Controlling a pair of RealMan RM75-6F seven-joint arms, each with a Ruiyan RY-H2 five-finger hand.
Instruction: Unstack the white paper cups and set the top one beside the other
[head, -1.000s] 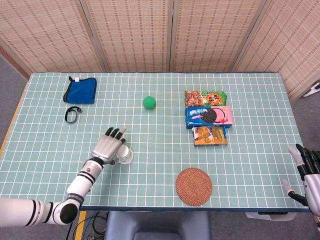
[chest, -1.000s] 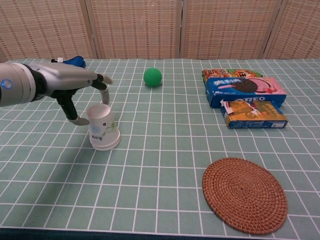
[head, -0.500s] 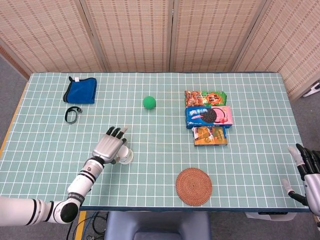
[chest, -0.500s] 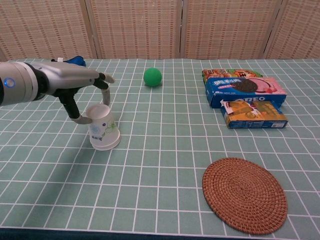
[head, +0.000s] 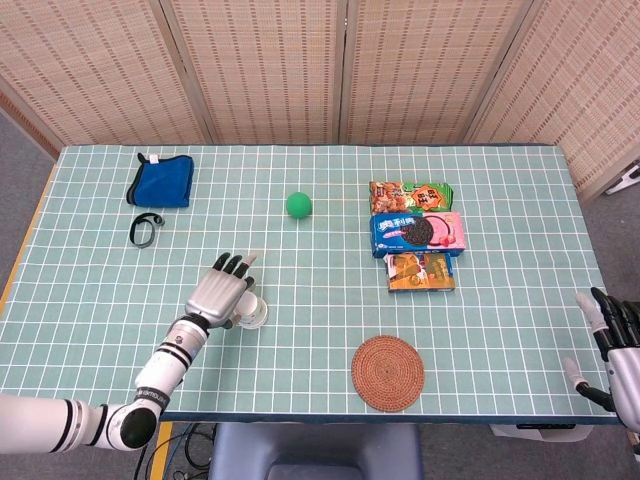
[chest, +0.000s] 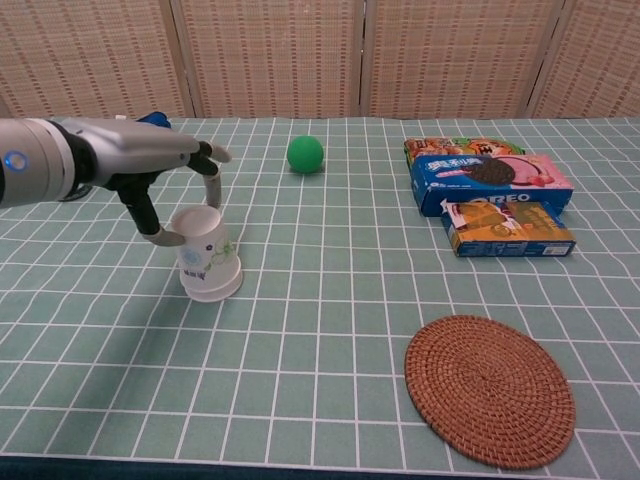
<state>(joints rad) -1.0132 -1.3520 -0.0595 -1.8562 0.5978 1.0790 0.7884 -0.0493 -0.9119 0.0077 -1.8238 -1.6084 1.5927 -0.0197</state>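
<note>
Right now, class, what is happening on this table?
The left hand is closed around the top of the upside-down white cups, which still sit nested on the table, so nothing is unstacked yet. The right hand waits open off the table's edge, holding nothing. A green ball, snack boxes and a woven mat lie untouched.

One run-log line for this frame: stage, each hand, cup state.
stage: grasping top cup | left hand: fingers around top cup | right hand: idle off table edge, open | cups: stacked, inverted

White paper cups (chest: 208, 260), stacked, upside down, near table's front-left.
</note>
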